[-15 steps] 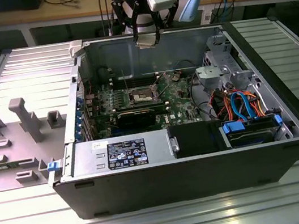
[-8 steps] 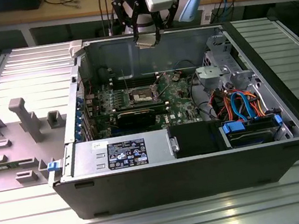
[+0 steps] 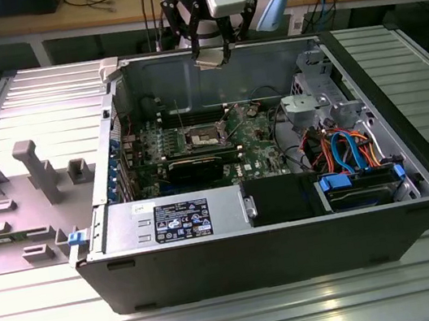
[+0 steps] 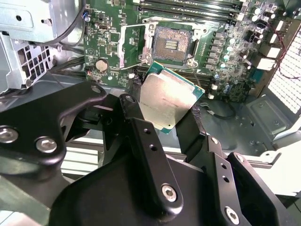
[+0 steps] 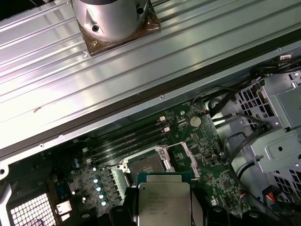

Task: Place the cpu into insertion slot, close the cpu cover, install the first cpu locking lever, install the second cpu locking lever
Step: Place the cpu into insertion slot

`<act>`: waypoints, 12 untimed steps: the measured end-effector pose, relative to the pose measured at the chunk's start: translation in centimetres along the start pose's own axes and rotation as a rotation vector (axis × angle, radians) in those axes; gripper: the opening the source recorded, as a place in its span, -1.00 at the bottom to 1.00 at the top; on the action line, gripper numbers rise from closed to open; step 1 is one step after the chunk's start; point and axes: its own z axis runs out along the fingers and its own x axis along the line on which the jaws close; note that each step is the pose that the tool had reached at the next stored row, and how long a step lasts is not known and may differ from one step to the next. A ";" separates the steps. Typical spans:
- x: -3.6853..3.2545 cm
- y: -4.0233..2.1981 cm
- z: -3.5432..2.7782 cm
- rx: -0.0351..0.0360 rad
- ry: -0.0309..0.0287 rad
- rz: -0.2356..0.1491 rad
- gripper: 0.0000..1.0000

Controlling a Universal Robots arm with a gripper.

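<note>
Cpu (image 4: 170,101) pinched in gripper (image 4: 165,113), well above open insertion slot (image 4: 171,44).

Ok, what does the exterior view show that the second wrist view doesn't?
Exterior view: the open black computer case, the grey moulded tray at the exterior view's left. Second wrist view: black fingers clamping the silvery square cpu, the round silver coin cell. Both: the end effector holding that cpu, the green motherboard, the empty dark-centred square insertion slot.

Silvery cpu (image 4: 171,101) aloft, insertion slot (image 4: 171,44) bare
</note>
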 end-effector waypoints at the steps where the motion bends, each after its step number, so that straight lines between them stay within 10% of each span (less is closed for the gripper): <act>1: 0.00 0.00 0.00 0.0000 0.0000 0.000 0.08; 12: 0.00 0.00 0.00 -0.0001 -0.0001 0.000 0.08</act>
